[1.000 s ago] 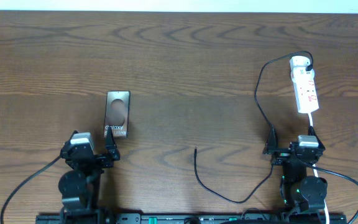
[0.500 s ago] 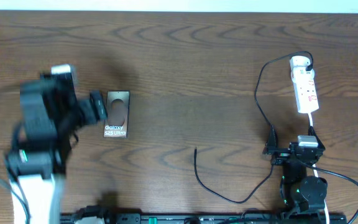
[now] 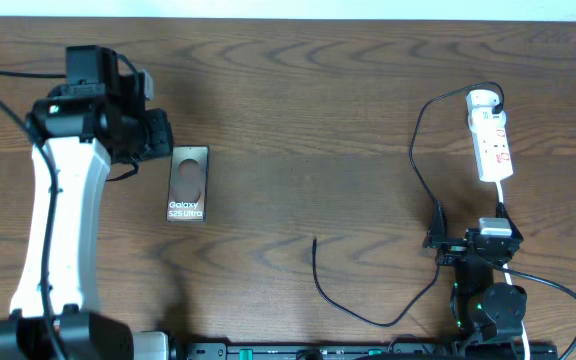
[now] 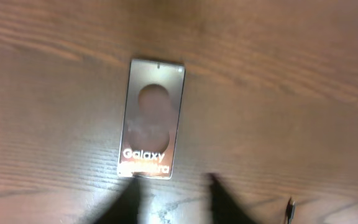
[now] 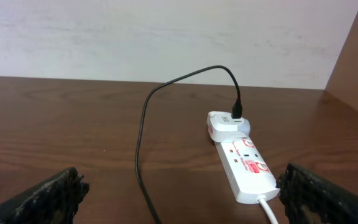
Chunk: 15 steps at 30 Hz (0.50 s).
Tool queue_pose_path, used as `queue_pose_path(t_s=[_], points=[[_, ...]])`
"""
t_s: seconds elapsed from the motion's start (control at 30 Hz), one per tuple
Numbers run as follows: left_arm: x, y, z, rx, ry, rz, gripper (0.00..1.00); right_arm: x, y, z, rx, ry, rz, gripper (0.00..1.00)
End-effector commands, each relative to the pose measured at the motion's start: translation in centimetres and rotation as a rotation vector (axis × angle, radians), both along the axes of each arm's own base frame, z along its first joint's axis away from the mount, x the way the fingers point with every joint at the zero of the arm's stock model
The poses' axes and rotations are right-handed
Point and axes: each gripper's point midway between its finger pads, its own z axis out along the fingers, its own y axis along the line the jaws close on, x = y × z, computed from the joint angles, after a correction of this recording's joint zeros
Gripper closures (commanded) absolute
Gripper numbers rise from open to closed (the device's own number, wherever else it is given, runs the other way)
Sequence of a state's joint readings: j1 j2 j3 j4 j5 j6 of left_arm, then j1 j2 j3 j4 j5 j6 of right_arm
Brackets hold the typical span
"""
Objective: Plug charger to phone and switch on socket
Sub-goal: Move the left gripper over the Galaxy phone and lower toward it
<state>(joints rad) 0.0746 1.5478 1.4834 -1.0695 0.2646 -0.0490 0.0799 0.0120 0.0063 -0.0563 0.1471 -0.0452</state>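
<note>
The phone [image 3: 187, 184] lies flat, face up, on the left half of the table, its lettering towards the front; it also shows in the left wrist view [image 4: 152, 118]. My left gripper [image 3: 156, 134] hovers above and just left of it, fingers [image 4: 129, 202] blurred, apart, holding nothing. The charger cable [image 3: 415, 150] runs from its plug [image 3: 485, 96] in the socket [image 3: 494, 140] down to a free tip [image 3: 314, 240] at mid-table. My right gripper [image 3: 468, 232] rests near the front right, open wide [image 5: 188, 196], facing the socket [image 5: 247, 165].
The socket's white cord [image 3: 543, 282] trails forward past the right arm's base. The charger cable [image 5: 143, 143] crosses the table past the right gripper's left finger. A pale wall stands beyond the table's back edge.
My left arm has lifted from its rest at the front left and swung out over the back left, beside the phone. Its fingers have drawn closer together. The right arm has not moved.
</note>
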Motion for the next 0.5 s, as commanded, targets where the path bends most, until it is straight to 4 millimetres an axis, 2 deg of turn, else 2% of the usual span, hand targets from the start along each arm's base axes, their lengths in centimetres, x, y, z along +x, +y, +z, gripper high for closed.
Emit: queue_pose_path(t_s=[0.0,0.27,0.47], points=[[0.1,-0.3,-1.3,-0.020,0.058,-0.006,0.02,0.0,0.1,0.0,-0.012,0.001,0.003,0.01],[0.3,-0.8,-4.6,-0.011,0.154,-0.054,0.02,0.0,0.1,0.0,-0.012,0.001,0.003,0.01],[0.7,-0.1,-6.4,0.122,0.180,-0.081,0.02,0.0,0.1,0.0,-0.012,0.001,0.003,0.01]])
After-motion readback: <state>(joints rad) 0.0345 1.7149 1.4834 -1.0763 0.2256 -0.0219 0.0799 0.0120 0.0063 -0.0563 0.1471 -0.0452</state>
